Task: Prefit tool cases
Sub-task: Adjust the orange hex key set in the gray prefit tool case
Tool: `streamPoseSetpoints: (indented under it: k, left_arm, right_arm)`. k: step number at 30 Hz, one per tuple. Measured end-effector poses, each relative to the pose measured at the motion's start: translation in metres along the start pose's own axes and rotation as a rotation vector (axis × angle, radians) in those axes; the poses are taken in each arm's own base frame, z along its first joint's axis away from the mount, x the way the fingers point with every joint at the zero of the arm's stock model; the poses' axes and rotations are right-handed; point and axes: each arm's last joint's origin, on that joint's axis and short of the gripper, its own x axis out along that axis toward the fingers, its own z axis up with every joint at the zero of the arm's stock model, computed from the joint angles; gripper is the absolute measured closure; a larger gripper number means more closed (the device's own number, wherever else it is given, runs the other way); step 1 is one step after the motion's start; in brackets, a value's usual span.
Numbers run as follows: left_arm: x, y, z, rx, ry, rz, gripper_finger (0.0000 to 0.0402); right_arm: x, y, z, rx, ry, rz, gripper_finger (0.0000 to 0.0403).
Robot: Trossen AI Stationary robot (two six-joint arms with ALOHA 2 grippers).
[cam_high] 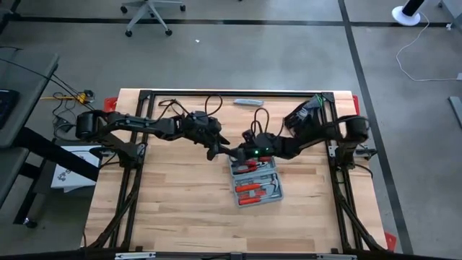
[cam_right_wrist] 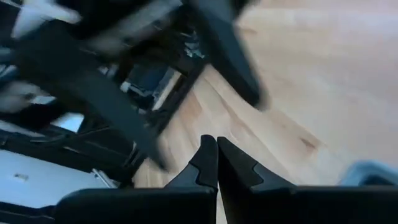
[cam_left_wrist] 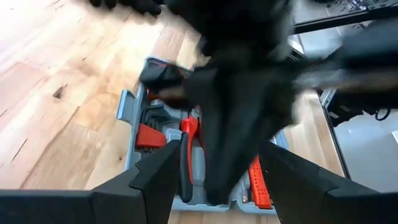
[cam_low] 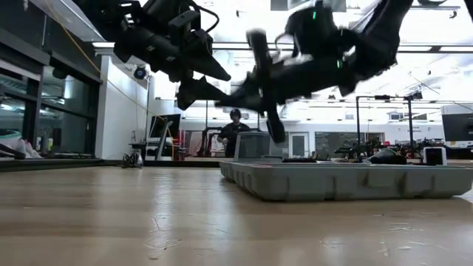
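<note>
Above the open tool case [cam_high: 255, 181], the spread left gripper [cam_high: 222, 149] meets the clenched, empty right gripper [cam_high: 232, 154]; they could collide.

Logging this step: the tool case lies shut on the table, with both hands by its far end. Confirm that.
Wrong in one respect: the tool case lies open, not shut. The high view shows red-handled tools in its recesses. It is on the table, with the left hand and right hand by its far end.
</note>
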Motion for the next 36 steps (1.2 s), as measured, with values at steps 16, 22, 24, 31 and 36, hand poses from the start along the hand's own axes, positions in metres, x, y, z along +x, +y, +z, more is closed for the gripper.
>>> streamPoseSetpoints:
  k: [16, 22, 24, 31, 36]
  left_arm:
    - [-0.001, 0.005, -0.008, -0.008, 0.089, 0.034, 0.0192]
    - [-0.003, 0.009, -0.006, -0.015, 0.081, 0.047, 0.0192]
    - [-0.003, 0.010, -0.006, -0.006, 0.079, 0.048, 0.0192]
    - [0.007, 0.018, -0.003, -0.009, 0.107, 0.019, 0.0192]
    - [0.040, 0.029, 0.005, -0.005, 0.188, -0.099, 0.0192]
  right_arm:
    - [0.028, -0.031, -0.029, 0.050, 0.088, -0.053, 0.0403]
    - [0.016, -0.008, -0.012, 0.006, 0.071, 0.017, 0.0403]
    - [0.003, 0.015, 0.004, -0.039, 0.043, 0.058, 0.0403]
    - [-0.065, 0.053, 0.023, -0.145, 0.128, -0.218, 0.0403]
    - [-0.106, 0.058, 0.016, -0.166, 0.213, -0.428, 0.0403]
